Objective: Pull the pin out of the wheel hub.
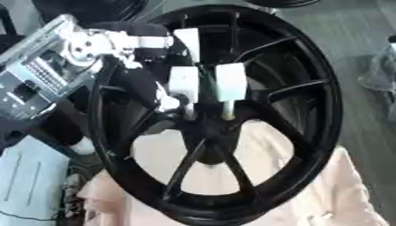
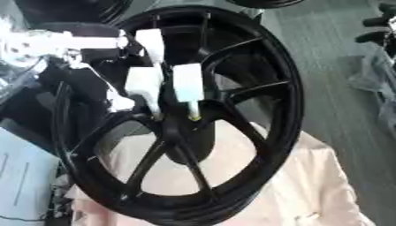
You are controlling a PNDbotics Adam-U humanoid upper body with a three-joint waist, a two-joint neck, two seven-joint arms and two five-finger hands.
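The left hand (image 1: 197, 79) reaches down over the wheel hub (image 1: 207, 132); its fingers (image 1: 230, 81) pinch the pin (image 1: 227, 112), whose long axis runs upward from the hub.

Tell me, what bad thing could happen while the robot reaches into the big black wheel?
The left hand has its black fingers down at the hub, between thin spokes; they might catch on a spoke when pulling back. The wheel rests tilted on a pale cloth, so a tug might shift it. The pin itself is hard to make out, so the fingers may miss it.
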